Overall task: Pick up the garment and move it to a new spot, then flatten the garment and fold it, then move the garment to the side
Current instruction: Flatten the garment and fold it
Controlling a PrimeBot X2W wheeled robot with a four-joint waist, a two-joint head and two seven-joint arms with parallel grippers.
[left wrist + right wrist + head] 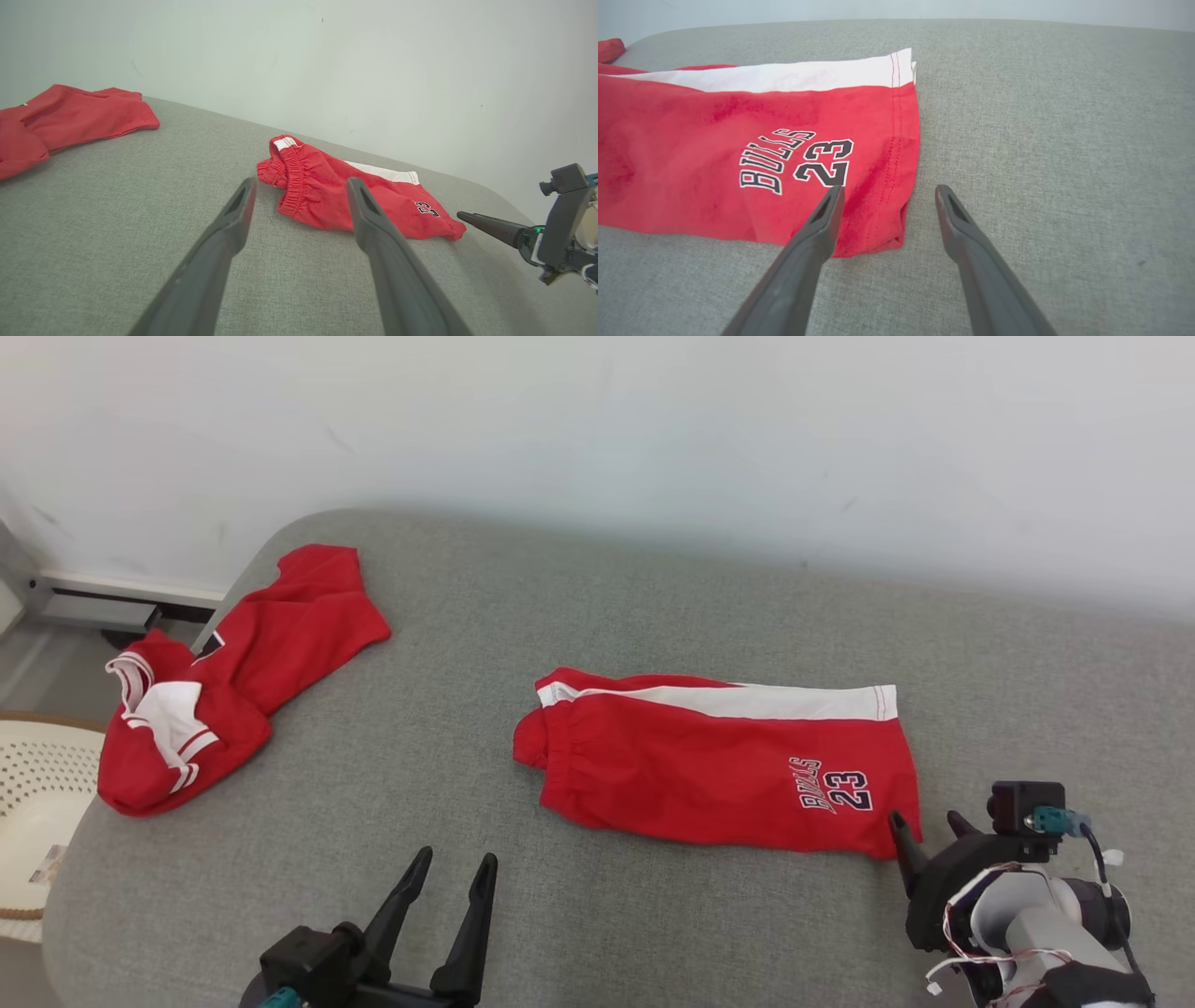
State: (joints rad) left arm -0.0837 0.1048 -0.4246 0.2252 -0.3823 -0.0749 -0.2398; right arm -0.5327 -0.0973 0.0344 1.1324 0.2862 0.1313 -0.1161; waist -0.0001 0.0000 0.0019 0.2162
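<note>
The garment (709, 765) is a pair of red shorts with a white side stripe and "BULLS 23" in print. It lies folded flat in the middle of the grey padded surface (597, 616). My right gripper (925, 821) stands open just off the shorts' near right corner, holding nothing. In the right wrist view the gripper (889, 189) straddles the hem corner of the garment (714, 126), its left finger over the cloth. My left gripper (456, 859) is open and empty near the front edge. Its wrist view shows the gripper (301, 183) pointing at the elastic waistband of the garment (317, 186).
A second red garment with white trim (215, 700) lies crumpled at the surface's left edge. A white perforated basket (37, 793) sits off the left side, below it. A pale wall (653, 429) stands right behind the surface.
</note>
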